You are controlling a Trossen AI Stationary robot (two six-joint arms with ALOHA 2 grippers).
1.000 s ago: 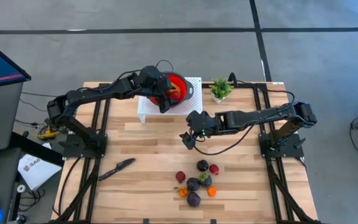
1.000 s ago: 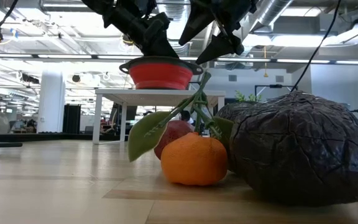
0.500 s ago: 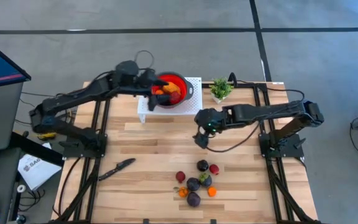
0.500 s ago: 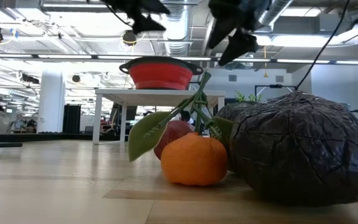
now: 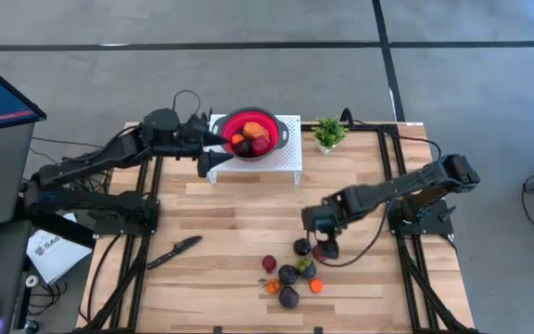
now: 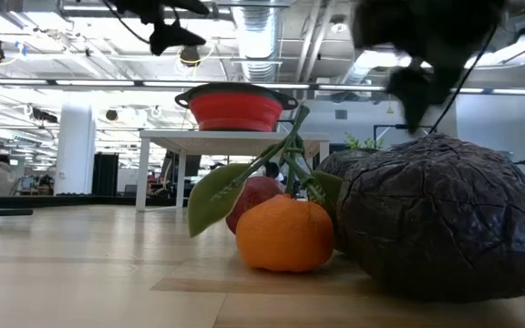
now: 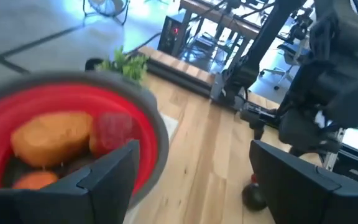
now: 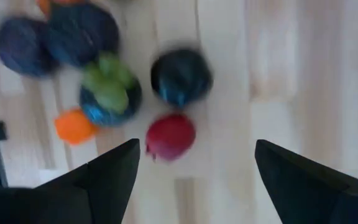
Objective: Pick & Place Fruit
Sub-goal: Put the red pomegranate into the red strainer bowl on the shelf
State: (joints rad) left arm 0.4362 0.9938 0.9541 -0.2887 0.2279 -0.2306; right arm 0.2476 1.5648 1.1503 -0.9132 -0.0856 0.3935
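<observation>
The red bowl (image 5: pixel 250 122) stands on a white stand (image 5: pixel 290 160) at the table's far side. It holds orange and red fruit (image 7: pixel 51 135). My left gripper (image 5: pixel 209 138) is open, just left of the bowl's rim (image 7: pixel 146 134) and apart from it. The other fruit (image 5: pixel 290 273), dark purple, red, orange and green-leaved, lies in a cluster on the wood near the near edge. My right gripper (image 5: pixel 324 239) is open and hovers over the cluster's far right. A red piece (image 8: pixel 170 137) and a dark piece (image 8: pixel 181 76) lie below its fingers.
A black knife (image 5: pixel 174 250) lies near the table's near-left corner. A small green potted plant (image 5: pixel 328 133) stands right of the stand. Bare wood spreads between the stand and the fruit cluster. In the low view, an orange (image 6: pixel 285 235) and a dark purple fruit (image 6: pixel 436 219) fill the foreground.
My left gripper has drawn back from over the red bowl toward the table's left edge. My right gripper has travelled from mid-table toward the near edge and down, ending over the fruit cluster. The fruit on the table has not moved.
</observation>
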